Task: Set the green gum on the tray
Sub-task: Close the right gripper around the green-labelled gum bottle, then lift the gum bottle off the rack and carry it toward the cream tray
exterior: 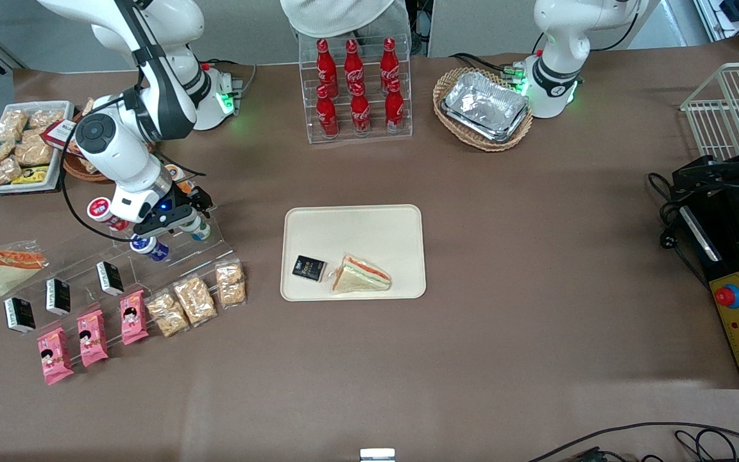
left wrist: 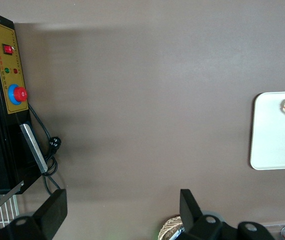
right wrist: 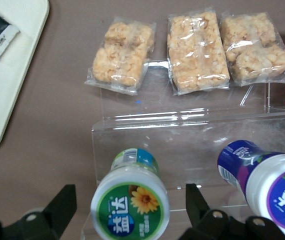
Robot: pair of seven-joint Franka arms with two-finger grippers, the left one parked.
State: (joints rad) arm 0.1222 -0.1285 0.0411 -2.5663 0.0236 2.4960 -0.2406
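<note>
**Open fingers straddle the green gum on the clear stand**

The gripper [right wrist: 127,210] hangs over the middle step of a clear stand [right wrist: 192,135], its 2 fingers [right wrist: 62,207] spread wide, 1 on each side of the green gum [right wrist: 130,205] and not touching it. The gum stands upright on the step, green lid with its yellow flower mark facing the wrist camera. Beside it on the same step stands a blue-lidded bottle [right wrist: 277,192]. On the lower step, nearer the front camera, lie 3 clear packs of puffed snack [right wrist: 197,50].

In the front view the gripper [exterior: 180,221] sits at the working arm's end of the tabletop [exterior: 536,256], with the gum [exterior: 197,229] just below it and a red-lidded bottle [exterior: 101,212] close by. The tray [exterior: 356,224] lies in the middle of the tabletop, well apart from the gum, carrying a black packet [exterior: 308,267] and a wrapped sandwich [exterior: 361,274].
</note>
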